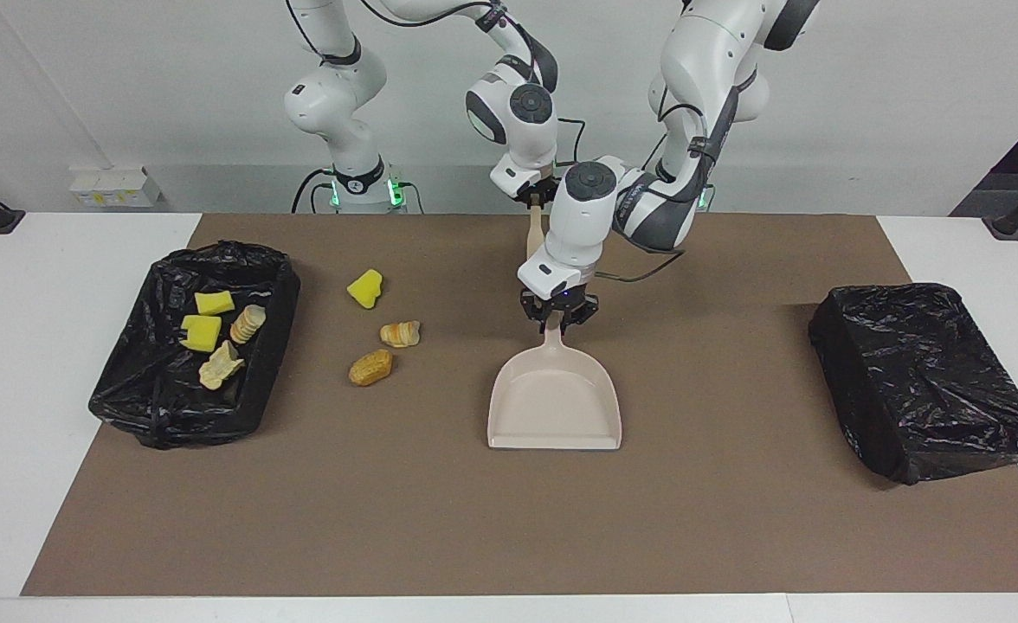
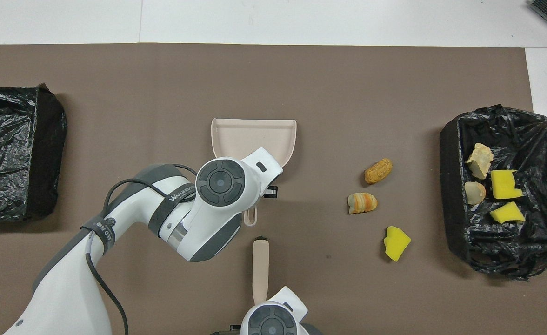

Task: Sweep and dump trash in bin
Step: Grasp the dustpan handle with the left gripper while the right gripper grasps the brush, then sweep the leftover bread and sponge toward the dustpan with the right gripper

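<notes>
Left gripper (image 1: 558,322) clamps the dustpan (image 1: 556,403) handle at frame center, right gripper (image 1: 533,197) grips the brush (image 1: 534,238) above it; loose trash (image 1: 384,331) lies toward frame left.

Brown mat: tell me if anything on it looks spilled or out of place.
Three small trash pieces lie loose beside the open black-lined bin, not in it: a bright yellow sponge chunk, a striped bread bit and a golden-brown pastry bit. The beige plastic dustpan is empty, well clear of them.
</notes>
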Tool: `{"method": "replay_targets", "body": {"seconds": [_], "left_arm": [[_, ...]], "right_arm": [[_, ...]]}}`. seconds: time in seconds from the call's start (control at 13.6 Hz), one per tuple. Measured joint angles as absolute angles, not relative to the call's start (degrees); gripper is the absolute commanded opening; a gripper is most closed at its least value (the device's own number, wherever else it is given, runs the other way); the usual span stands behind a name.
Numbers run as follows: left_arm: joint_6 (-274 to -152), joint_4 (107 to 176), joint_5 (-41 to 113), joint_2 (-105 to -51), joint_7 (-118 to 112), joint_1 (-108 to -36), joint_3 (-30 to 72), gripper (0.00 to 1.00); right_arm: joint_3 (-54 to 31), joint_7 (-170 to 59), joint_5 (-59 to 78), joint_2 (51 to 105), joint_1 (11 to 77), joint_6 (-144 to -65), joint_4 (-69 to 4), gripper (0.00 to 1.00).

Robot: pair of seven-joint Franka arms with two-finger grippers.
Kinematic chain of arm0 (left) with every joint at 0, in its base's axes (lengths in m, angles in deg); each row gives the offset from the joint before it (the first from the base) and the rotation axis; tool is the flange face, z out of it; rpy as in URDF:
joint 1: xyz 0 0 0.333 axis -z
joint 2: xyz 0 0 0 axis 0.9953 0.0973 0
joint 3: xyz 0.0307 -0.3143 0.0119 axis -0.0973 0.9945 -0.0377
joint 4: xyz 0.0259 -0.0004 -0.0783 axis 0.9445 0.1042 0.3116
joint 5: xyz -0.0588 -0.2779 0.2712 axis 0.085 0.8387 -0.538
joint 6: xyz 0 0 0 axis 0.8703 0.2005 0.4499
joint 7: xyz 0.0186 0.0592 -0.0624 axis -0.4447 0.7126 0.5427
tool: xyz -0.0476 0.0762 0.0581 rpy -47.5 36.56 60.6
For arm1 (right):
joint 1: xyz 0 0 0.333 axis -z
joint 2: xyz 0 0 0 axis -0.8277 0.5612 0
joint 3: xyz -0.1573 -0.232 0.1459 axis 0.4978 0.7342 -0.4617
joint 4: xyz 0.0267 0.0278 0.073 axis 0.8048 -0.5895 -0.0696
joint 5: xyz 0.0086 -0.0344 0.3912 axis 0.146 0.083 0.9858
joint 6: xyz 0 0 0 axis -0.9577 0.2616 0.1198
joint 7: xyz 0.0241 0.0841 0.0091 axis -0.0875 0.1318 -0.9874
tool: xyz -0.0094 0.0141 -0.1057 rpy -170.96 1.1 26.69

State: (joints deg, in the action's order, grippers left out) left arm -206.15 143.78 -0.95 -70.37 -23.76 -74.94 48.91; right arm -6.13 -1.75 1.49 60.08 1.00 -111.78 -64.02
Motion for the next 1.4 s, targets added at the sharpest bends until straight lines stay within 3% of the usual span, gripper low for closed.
{"method": "replay_targets", "body": {"seconds": [0.29,0.59,0.81,1.18,1.4], "left_arm": [[-201.30,142.44,-2.64,-71.56,-12.28,-75.46,48.22,0.00],[-193.24,141.56,-2.68,-74.54,7.32,-77.03,45.45,0.00],[-189.03,141.52,-2.67,-76.16,22.78,-79.66,45.09,0.00],[-186.82,141.56,-2.67,-76.95,41.28,-80.64,45.31,0.00],[-186.41,141.92,-2.66,-76.65,44.60,-80.38,46.70,0.00]], "right_arm": [[-5.93,-2.03,-1.97,55.68,7.36,-100.84,-63.84,0.00],[-5.69,-7.86,-4.57,48.83,19.81,-89.15,-63.86,0.00],[-5.43,-14.44,-7.68,45.77,28.76,-84.97,-63.87,0.00],[-5.37,-18.91,-15.45,45.24,42.68,-82.92,-64.45,0.00],[-5.46,-18.71,-16.93,44.64,45.14,-80.07,-66.45,0.00]]}}
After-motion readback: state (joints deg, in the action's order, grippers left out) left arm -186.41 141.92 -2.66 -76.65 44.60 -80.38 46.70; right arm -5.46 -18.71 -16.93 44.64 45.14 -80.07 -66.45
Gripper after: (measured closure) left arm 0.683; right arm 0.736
